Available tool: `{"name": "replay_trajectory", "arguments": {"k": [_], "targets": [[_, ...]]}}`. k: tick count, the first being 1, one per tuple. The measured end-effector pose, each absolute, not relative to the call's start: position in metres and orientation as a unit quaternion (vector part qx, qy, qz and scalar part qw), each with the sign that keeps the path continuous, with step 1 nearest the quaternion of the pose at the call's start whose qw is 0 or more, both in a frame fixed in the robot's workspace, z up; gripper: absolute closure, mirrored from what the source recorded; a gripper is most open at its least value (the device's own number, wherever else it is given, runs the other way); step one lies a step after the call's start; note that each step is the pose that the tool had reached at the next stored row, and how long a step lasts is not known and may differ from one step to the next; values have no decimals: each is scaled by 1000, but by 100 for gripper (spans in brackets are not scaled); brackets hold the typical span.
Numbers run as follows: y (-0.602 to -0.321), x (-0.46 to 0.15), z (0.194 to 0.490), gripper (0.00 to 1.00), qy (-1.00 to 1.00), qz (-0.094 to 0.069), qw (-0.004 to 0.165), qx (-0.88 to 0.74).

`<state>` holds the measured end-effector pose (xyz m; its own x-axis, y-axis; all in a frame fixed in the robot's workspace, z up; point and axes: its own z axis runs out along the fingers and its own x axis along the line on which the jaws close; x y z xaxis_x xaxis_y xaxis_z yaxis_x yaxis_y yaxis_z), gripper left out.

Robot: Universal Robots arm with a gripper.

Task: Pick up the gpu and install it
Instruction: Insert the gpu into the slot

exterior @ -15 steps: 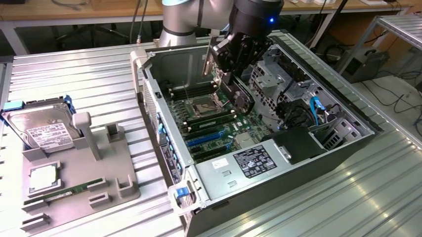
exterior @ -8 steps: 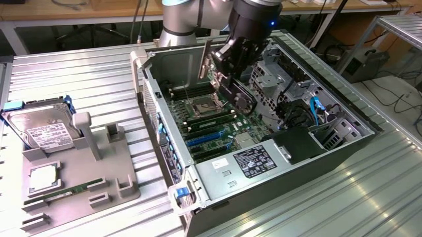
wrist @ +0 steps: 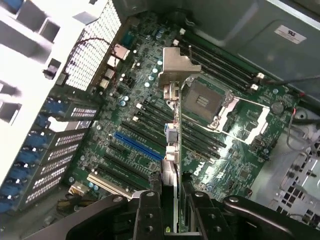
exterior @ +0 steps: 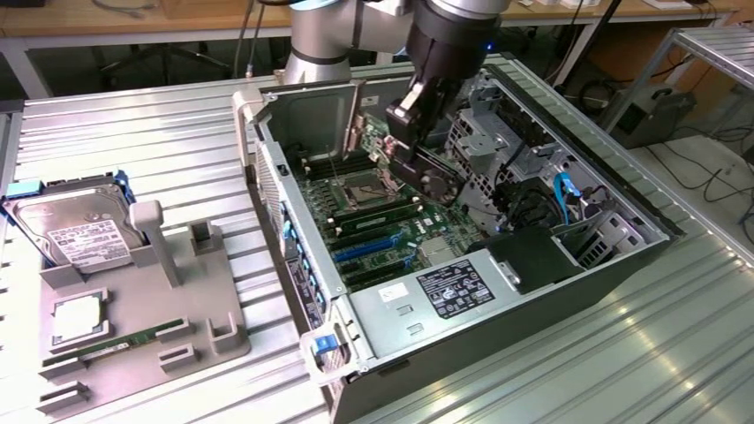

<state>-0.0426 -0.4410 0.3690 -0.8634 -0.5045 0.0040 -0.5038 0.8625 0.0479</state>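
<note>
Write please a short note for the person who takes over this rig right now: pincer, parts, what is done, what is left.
Pincer: shut on the graphics card, seen edge-on in the wrist view, with its metal bracket at the far end.
Place: the card hangs over the open computer case, above the motherboard, near the blue slot.
Done: card picked up.
Left: card is not yet seated in a slot.
Hard drive and memory stick lie on the grey tray, at the exterior view's left.
</note>
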Motion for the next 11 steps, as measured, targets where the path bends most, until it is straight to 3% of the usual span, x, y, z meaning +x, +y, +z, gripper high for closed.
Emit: {"name": "replay_trajectory", "arguments": {"k": [11], "targets": [[-441, -43, 366, 74, -935, -20, 5, 355]]}}
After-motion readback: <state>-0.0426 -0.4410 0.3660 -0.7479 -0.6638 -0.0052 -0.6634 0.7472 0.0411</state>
